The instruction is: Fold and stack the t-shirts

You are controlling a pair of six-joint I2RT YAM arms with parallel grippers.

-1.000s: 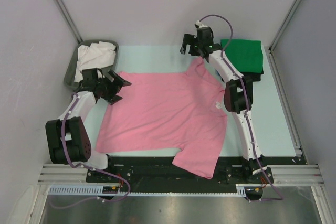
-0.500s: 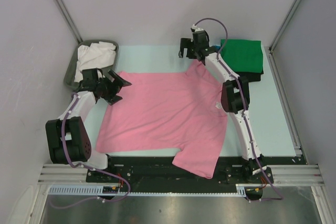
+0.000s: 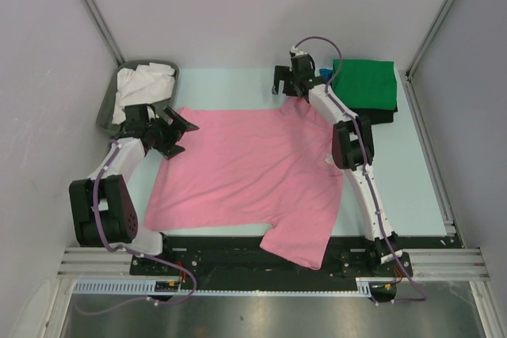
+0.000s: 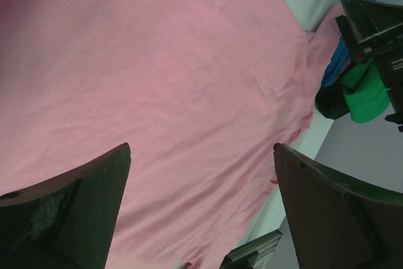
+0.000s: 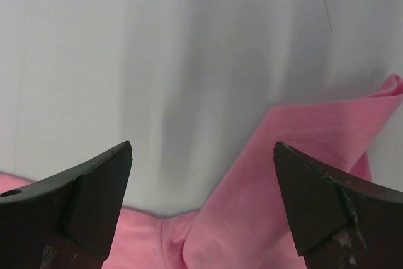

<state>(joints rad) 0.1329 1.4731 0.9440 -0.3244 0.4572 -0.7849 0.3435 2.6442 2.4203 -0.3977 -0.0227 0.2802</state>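
The pink t-shirt (image 3: 249, 172) lies spread flat in the middle of the table, one sleeve hanging over the near edge. My left gripper (image 3: 181, 136) is open and empty over its left edge; in the left wrist view (image 4: 201, 155) pink cloth (image 4: 157, 80) fills the space between the fingers. My right gripper (image 3: 287, 85) is open and empty just above the far right sleeve (image 5: 302, 174), which shows below the gripper (image 5: 201, 149). A folded green t-shirt (image 3: 364, 85) lies on a black one (image 3: 382, 116) at the far right, with a bit of blue cloth (image 3: 325, 75) beside them. A white t-shirt (image 3: 142, 83) is crumpled in the tray.
The grey tray (image 3: 107, 108) stands at the far left corner. Grey walls close in the pale table (image 3: 230, 89) on three sides. The metal rail (image 3: 261, 263) with the arm bases runs along the near edge.
My right gripper has moved down toward the far sleeve, which now lies flatter. The left arm has not moved.
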